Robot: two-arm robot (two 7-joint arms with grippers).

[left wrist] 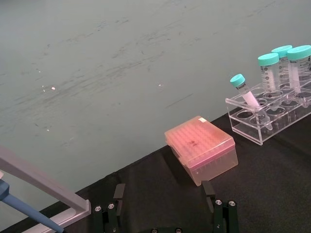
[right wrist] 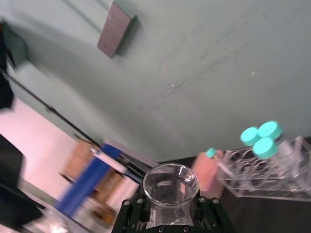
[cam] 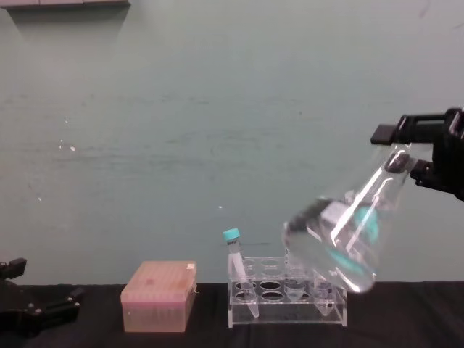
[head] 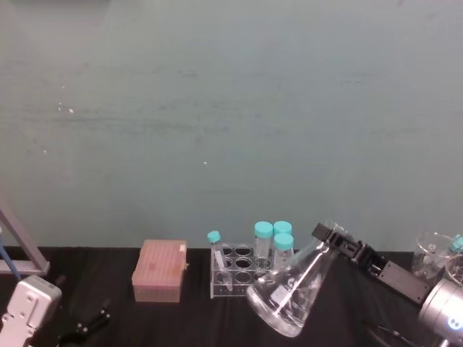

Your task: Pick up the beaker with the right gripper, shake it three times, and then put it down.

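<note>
The beaker [head: 289,296] is a clear conical flask with white marks. It hangs tilted in the air, its wide base swung down toward the left and its neck up to the right. My right gripper [head: 329,242] is shut on its neck, seen also in the chest view as the right gripper [cam: 406,148] holding the beaker [cam: 341,232] above the tube rack. The right wrist view looks down into the beaker's flared mouth [right wrist: 170,187]. My left gripper [left wrist: 163,199] rests open low at the table's left, holding nothing.
A clear rack [head: 235,278] with teal-capped tubes stands just behind and below the flask. A pink tip box [head: 159,271] sits to its left. Other glassware [head: 434,253] stands at the far right, and a stand with a blue pipette [head: 22,246] at the far left.
</note>
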